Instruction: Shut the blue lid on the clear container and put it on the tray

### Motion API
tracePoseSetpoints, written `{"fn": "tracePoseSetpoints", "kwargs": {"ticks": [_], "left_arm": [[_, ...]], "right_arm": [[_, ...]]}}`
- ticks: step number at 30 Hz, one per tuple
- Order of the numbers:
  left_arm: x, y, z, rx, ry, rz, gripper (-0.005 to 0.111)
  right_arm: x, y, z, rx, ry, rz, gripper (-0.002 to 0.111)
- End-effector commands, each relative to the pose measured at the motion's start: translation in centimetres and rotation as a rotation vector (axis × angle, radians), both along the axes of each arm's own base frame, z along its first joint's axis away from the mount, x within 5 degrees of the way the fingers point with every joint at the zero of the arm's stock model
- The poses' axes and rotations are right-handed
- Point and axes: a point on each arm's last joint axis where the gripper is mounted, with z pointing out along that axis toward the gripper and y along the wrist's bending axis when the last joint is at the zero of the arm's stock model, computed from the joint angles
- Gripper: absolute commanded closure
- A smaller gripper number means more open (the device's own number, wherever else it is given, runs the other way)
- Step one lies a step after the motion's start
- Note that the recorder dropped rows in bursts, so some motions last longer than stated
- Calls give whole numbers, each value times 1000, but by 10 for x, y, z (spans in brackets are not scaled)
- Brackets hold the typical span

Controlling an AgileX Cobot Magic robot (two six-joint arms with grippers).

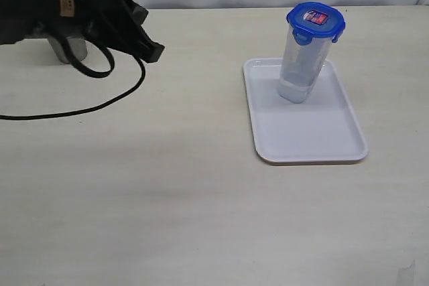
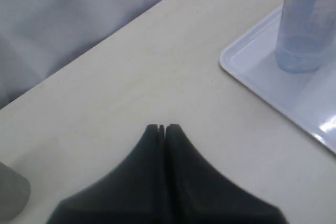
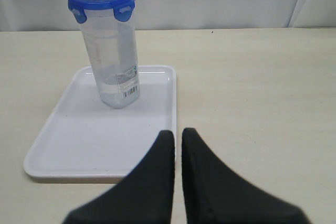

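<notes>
While leaving the clear container (image 1: pixel 300 65) upright on the far half of the tray (image 1: pixel 315 140) with the blue lid (image 1: pixel 315 21) on, risking a topple from any stray swing of the left gripper (image 2: pixel 161 128) or right gripper (image 3: pixel 177 132), both clenched empty, or overlooking an unlatched flap.

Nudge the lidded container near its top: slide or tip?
It would probably tip: the container is tall and narrow, standing on a small base. It looks empty, so it is likely light and easily knocked over. With smooth walls on a smooth tray, it may slide if pushed low instead.
</notes>
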Motion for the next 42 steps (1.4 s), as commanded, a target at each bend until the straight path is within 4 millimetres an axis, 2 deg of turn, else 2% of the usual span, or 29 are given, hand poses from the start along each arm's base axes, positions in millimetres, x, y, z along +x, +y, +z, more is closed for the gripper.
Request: {"fn": "tracePoseSetpoints", "kwargs": {"ticks": [1, 6, 11, 20, 29, 42], "left_arm": [[-22, 12, 16, -59, -60, -8, 107], [-46, 29, 30, -95, -112, -8, 107], [-79, 50, 45, -159, -182, -2, 107], [-137, 91, 56, -223, -282, 29, 107], [-175, 125, 56, -210, -278, 114, 107], [-223, 160, 66, -317, -408, 152, 107]], "right_arm": [[0, -1, 0, -11, -2, -5, 103], [0, -1, 0, -11, -2, -5, 103], [0, -1, 0, -11, -2, -5, 103], [0, -1, 0, -11, -2, -5, 103], [0, -1, 0, -11, -2, -5, 103], [0, -1, 0, -11, -2, -5, 103]]}}
